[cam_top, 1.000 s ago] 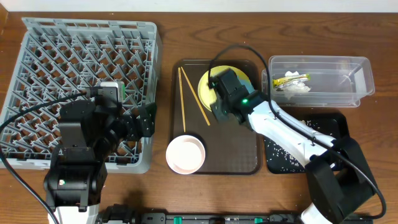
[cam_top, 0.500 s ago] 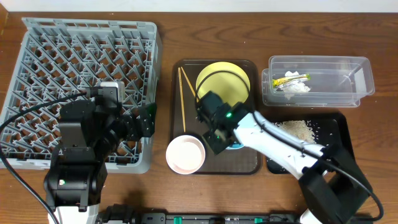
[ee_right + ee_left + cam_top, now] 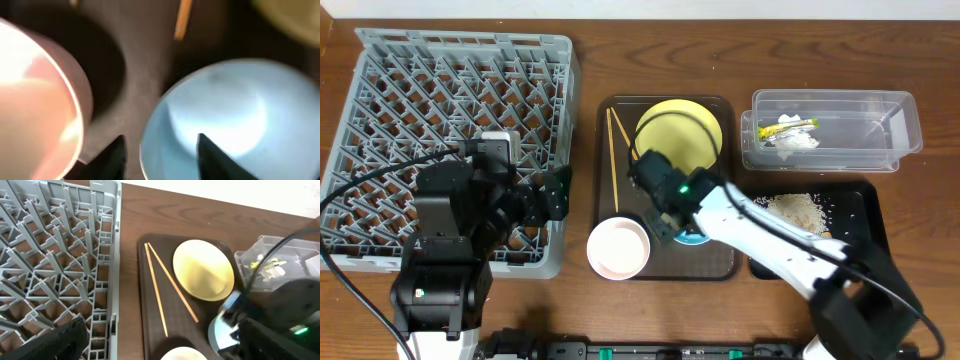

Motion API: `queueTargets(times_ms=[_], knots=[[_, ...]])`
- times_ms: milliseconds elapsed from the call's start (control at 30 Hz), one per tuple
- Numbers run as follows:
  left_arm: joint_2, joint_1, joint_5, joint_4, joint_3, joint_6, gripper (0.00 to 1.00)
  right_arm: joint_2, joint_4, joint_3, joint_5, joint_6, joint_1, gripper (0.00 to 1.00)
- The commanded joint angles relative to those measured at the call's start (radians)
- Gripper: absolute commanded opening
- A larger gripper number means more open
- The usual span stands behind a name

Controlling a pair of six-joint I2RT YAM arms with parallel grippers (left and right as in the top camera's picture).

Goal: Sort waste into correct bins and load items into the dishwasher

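The light blue bowl (image 3: pixel 235 115) sits on the brown tray, mostly hidden under my right arm overhead (image 3: pixel 698 238). My right gripper (image 3: pixel 160 145) (image 3: pixel 668 212) is open astride its near rim, one finger inside and one outside. The white bowl (image 3: pixel 618 248) (image 3: pixel 35 95) stands just left of it. The yellow plate (image 3: pixel 680 135) (image 3: pixel 204 270) and the chopsticks (image 3: pixel 620 165) (image 3: pixel 160 290) lie further back. My left gripper (image 3: pixel 552 192) hangs open and empty over the right edge of the grey dishwasher rack (image 3: pixel 450 90); two dark fingers show.
The clear tub (image 3: pixel 840 105) at the back right holds the yellow-green wrapper (image 3: pixel 788 126) and the white tissue (image 3: pixel 798 142). In front of it the black tray (image 3: pixel 855 205) carries beige food scraps (image 3: pixel 798 207). The brown serving tray (image 3: pixel 720 262) lies between rack and bins.
My right arm swung from over the yellow plate to the tray's front, beside the white bowl. Its jaws, shut a second ago, have opened around the blue bowl's rim. The left arm stayed still.
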Motion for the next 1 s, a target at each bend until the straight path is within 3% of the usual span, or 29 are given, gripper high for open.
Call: queueTargets(times_ms=[0, 233, 600, 767, 967], knots=[[0.001, 0.004, 0.012, -0.003, 0.019, -0.005, 0.97, -0.092, 0.0, 0.07, 0.016, 0.005, -0.053, 0.52], [0.001, 0.004, 0.012, -0.003, 0.019, -0.005, 0.97, -0.134, 0.03, 0.093, -0.111, 0.004, -0.135, 0.55], [0.001, 0.004, 0.012, -0.003, 0.019, -0.005, 0.97, -0.131, 0.06, 0.093, -0.111, 0.004, -0.15, 0.61], [0.001, 0.004, 0.013, -0.003, 0.019, -0.005, 0.97, -0.131, 0.039, 0.093, -0.272, -0.035, -0.134, 0.57], [0.001, 0.004, 0.013, -0.003, 0.019, -0.005, 0.97, -0.131, -0.011, 0.092, -0.287, -0.042, -0.108, 0.5]])
